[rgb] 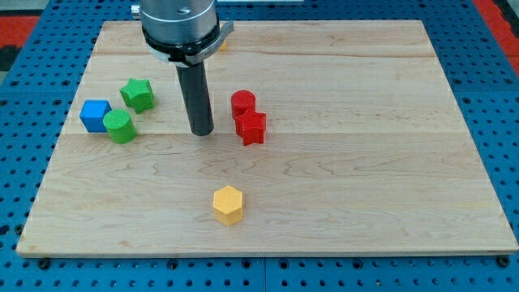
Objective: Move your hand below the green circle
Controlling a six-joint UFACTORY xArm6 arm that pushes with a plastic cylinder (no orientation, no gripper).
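Observation:
The green circle [120,126] sits at the board's left, touching the blue cube [95,115] on its left. The green star [138,94] is just above and right of the circle. My tip [202,131] rests on the board to the right of the green circle, about level with it, with a gap between them. The red circle [242,103] and the red star [251,127] stand close together just right of my tip. The yellow hexagon [228,204] lies below, near the board's bottom middle.
The wooden board [365,178] lies on a blue pegboard table [24,122]. The arm's grey flange [178,24] hangs over the board's top left. A bit of orange block [221,45] shows behind the flange.

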